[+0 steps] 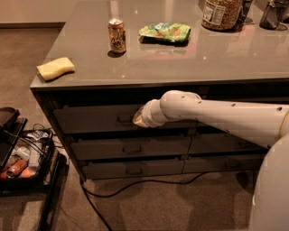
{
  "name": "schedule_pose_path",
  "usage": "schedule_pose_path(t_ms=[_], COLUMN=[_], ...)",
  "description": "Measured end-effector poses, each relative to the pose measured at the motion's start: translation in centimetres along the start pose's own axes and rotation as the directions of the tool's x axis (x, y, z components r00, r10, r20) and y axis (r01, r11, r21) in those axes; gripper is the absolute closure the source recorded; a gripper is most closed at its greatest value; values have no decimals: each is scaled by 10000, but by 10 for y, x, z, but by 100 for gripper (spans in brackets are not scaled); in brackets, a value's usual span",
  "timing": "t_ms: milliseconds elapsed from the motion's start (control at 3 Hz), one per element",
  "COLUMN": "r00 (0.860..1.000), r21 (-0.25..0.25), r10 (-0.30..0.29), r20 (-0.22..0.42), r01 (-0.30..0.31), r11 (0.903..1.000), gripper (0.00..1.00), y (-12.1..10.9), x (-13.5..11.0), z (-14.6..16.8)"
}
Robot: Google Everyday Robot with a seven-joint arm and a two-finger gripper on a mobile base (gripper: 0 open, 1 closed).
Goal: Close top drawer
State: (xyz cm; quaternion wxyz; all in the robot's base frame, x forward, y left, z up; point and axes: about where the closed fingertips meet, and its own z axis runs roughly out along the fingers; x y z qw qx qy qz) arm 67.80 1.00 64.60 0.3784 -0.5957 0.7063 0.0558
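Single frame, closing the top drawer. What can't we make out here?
All in the camera view:
- The tool sits at the top drawer front beside the handle; the arm hides whether they touch.
- Drawer's right end: behind the arm.
- Drawer inside: lost in shadow under the countertop.
- Jar: cut off by the top edge.

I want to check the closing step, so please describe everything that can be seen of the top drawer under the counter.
The top drawer is wide and grey-brown with a flat front. It is the highest of three rows under the counter. A small bar handle sits at its middle. The gripper is at the front, right beside the handle, seemingly against it. A dark gap runs above the front. Whether the drawer is fully shut cannot be told.
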Motion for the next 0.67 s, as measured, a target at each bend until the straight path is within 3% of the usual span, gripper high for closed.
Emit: schedule_pose_path(t_ms=[333,667], r00=[10000,10000], r21=[-1,-1], r10=[0,0], r20=[0,0], r01=[0,0], r11=[10000,10000], gripper=[13,0], y=[0,0], x=[0,0], z=[0,0])
